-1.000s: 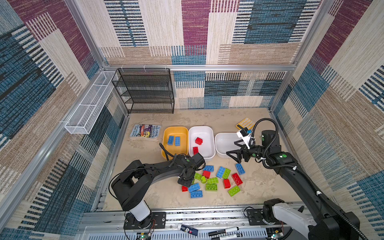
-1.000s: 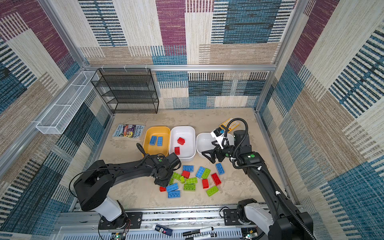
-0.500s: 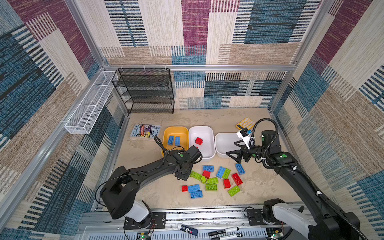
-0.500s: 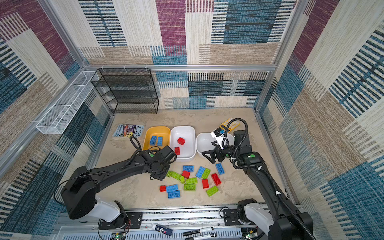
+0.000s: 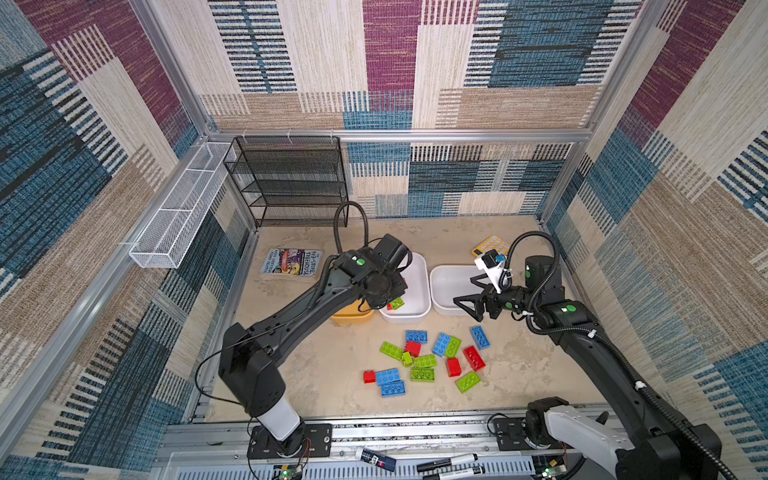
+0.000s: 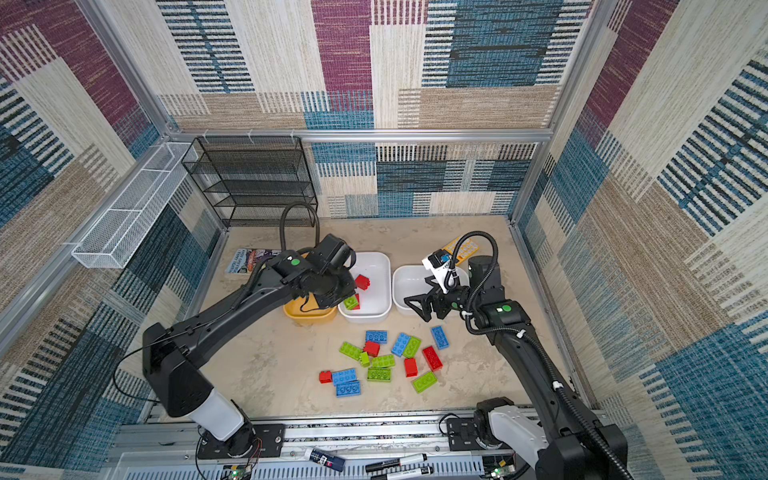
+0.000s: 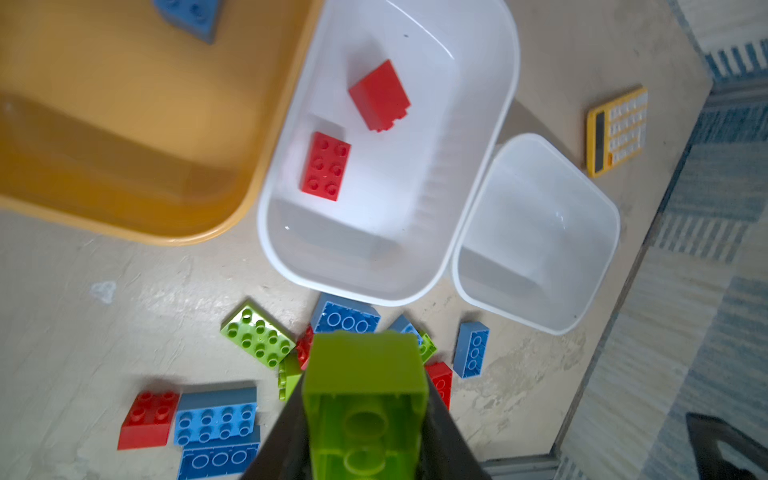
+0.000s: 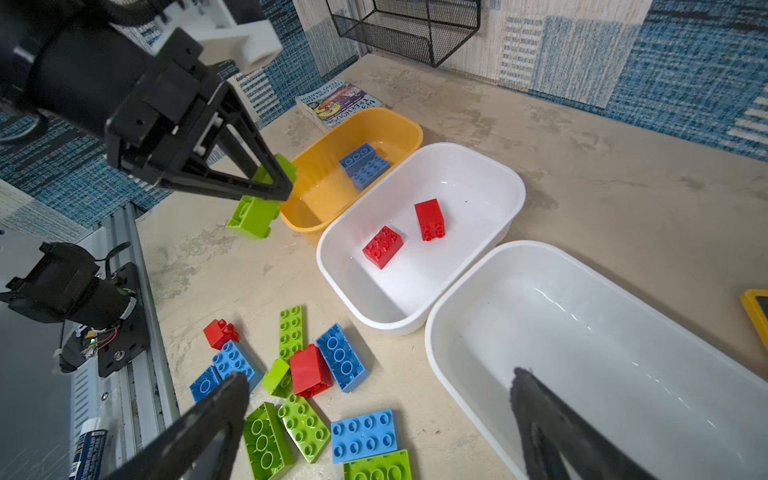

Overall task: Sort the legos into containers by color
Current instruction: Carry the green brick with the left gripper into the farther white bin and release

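Left gripper (image 8: 282, 183) pinches a lime green brick (image 8: 252, 217), seemingly short, hollow underside showing; right gripper (image 8: 380, 374) gapes.

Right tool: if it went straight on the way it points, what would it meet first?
Probably the near end of the middle white tub, the one with two red bricks. The open right tool aims at it from over the empty tub. Height is unclear; it might clear the rim.

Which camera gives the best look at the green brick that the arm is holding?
The right wrist view: the green brick shows nearly whole, pinched in the left gripper. The left wrist view shows its hollow underside, close and cut off. In both top views only a small green bit shows.
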Motion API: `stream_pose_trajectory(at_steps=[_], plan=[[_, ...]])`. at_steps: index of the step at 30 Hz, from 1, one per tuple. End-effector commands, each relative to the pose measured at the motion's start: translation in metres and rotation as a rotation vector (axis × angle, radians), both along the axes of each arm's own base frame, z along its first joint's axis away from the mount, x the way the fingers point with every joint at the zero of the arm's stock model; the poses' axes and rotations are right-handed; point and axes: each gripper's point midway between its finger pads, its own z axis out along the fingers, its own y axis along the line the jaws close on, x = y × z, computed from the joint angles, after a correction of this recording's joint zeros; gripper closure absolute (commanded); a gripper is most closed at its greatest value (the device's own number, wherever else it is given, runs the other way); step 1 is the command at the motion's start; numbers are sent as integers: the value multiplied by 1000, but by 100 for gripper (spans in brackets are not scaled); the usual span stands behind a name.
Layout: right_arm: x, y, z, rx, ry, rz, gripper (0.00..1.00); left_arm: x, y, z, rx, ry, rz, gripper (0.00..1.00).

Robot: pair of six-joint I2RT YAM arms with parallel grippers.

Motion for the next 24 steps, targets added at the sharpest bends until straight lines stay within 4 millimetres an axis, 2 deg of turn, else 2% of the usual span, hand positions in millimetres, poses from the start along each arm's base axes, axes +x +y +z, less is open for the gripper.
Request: stream_pose_trajectory(at_steps=[1,8,13,17,24], plan=[[9,-8,4,-29,-31,-44,1,11,-28,-3,37,-29,-260,71],[23,-30,2,-66,-32,-140,1,55,-81,-24,78,-96,-406,70],[26,-43,3,-73,-29,-177,1,73,-124,-46,73,-149,-502,70],[26,-50,1,-103,-28,-195,1,78,-142,-74,84,-127,-511,70],[26,-52,3,-102,-31,-211,1,92,-166,-96,136,-185,-544,68]])
